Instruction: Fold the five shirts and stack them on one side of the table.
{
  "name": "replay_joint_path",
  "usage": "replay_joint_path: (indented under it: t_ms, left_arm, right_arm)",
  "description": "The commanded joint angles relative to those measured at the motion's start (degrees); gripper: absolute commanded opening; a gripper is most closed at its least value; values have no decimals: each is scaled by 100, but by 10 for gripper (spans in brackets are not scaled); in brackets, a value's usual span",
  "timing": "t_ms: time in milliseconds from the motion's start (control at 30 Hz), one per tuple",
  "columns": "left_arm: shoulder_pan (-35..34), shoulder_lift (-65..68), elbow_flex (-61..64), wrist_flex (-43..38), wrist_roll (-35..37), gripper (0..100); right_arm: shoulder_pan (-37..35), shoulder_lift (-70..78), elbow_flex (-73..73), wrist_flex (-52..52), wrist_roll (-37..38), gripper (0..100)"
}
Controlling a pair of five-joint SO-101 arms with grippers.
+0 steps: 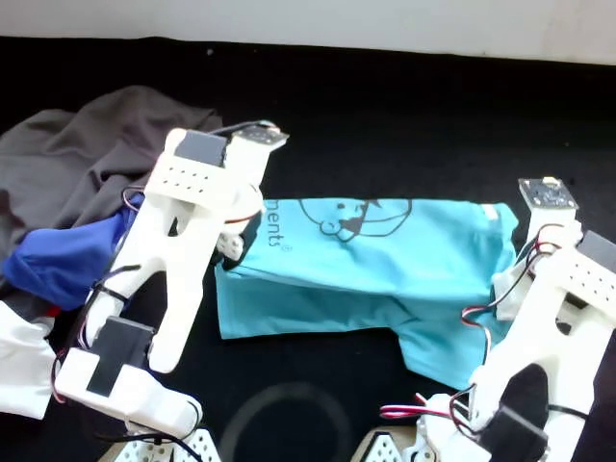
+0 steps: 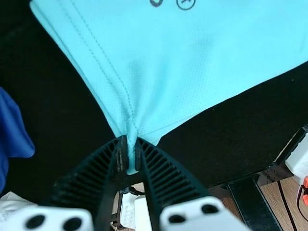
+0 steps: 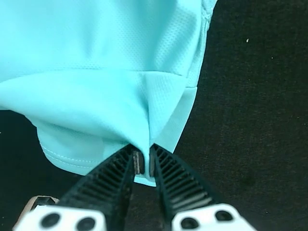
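- Centrally on the black desk point(image 1: 404, 115): turquoise shirt point(image 1: 366, 269), spread flat and partly folded lengthwise. Dark line-drawn print facing up along its far edge. One flap trailing toward the near side at the right arm's end.
- Left fingers point(image 2: 123, 150): clenched on one corner of the turquoise shirt. Cloth pinched to a narrow point between the ribbed black pads. Stitched hem running away from that corner.
- Right fingers point(image 3: 139, 163): clamped on a folded edge at the opposite end of the turquoise shirt. Several layers of cloth gathered into the grip, hemmed edge hanging just beside it.
- Grey shirt point(image 1: 87, 154): crumpled heap beyond the turquoise shirt's left-arm end, not touching it, partly hidden behind the left arm.
- Blue shirt point(image 1: 67, 255): bunched, lying against the grey shirt's near edge, on the same side of the turquoise shirt, separated from it by the left arm.
- White garment point(image 1: 19, 361): lumped nearer than the blue shirt, farthest of the pile from the turquoise shirt, cut off by the edge of the high view.
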Motion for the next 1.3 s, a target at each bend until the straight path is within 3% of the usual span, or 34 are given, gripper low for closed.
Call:
replay_joint_path:
  t_ms: [0, 333, 500, 900, 1267]
  left_arm:
    - [110, -251, -31, 176, 0, 8]
    - [119, -259, 1631, -923, 0, 8]
    - [418, -259, 2211, -1055, 18, 8]
    - [646, -215, 2334, -1292, 9, 8]
    - [637, -198, 2607, -1336, -9, 8]
  right_arm:
    - [84, -215, 4, 215, 70, 5]
    - [75, -224, -453, 514, 70, 5]
    - [22, -233, -681, 769, 70, 5]
    - [66, -215, -1332, 1402, 70, 5]
    - [180, -242, -303, 1218, 422, 5]
